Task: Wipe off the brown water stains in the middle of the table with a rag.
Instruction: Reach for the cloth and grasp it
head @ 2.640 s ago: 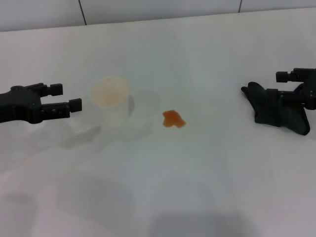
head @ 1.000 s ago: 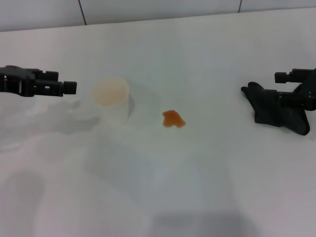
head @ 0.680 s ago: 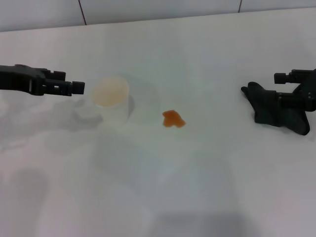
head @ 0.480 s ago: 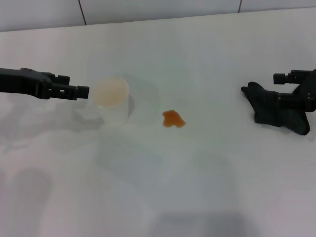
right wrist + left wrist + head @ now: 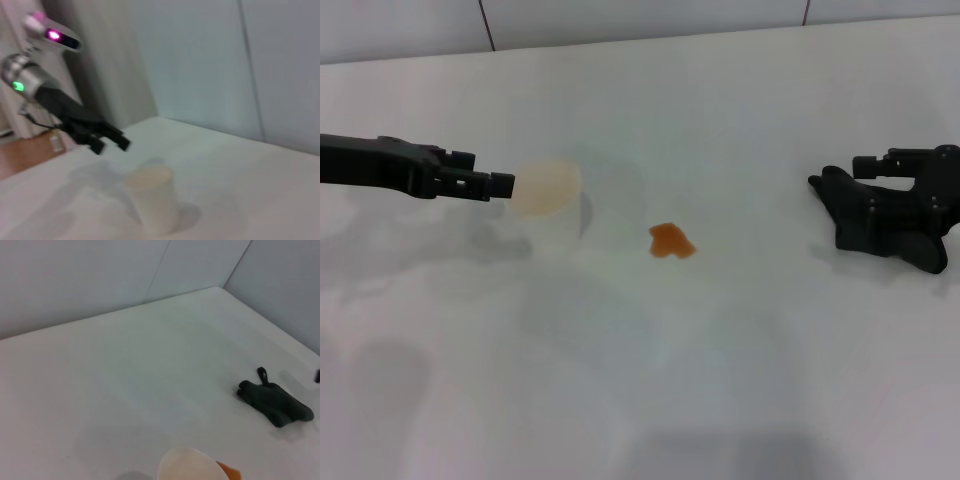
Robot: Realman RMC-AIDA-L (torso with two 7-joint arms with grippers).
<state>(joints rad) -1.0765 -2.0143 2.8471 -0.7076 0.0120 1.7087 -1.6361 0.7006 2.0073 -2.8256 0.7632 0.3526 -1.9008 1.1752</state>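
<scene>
The brown water stains (image 5: 671, 241) form one small orange blotch on the white table (image 5: 720, 360), just right of a pale cup (image 5: 548, 200). The dark rag (image 5: 865, 232) lies bunched at the far right. My right gripper (image 5: 873, 186) hovers over the rag's far side, fingers open, nothing held. My left gripper (image 5: 485, 172) is open, with its tips at the cup's left rim. The left wrist view shows the rag (image 5: 275, 402), the cup (image 5: 192, 466) and the stain's edge (image 5: 230, 471). The right wrist view shows the cup (image 5: 152, 197) and the left gripper (image 5: 111, 145).
A grey panelled wall (image 5: 620, 18) runs along the table's far edge. The cup stands between my left gripper and the stain. Bare white tabletop stretches from the stain to the rag and across the near side.
My left gripper has moved right until its tips reach the cup's rim. The right gripper has shifted left above the rag. Stain, cup and rag have stayed put.
</scene>
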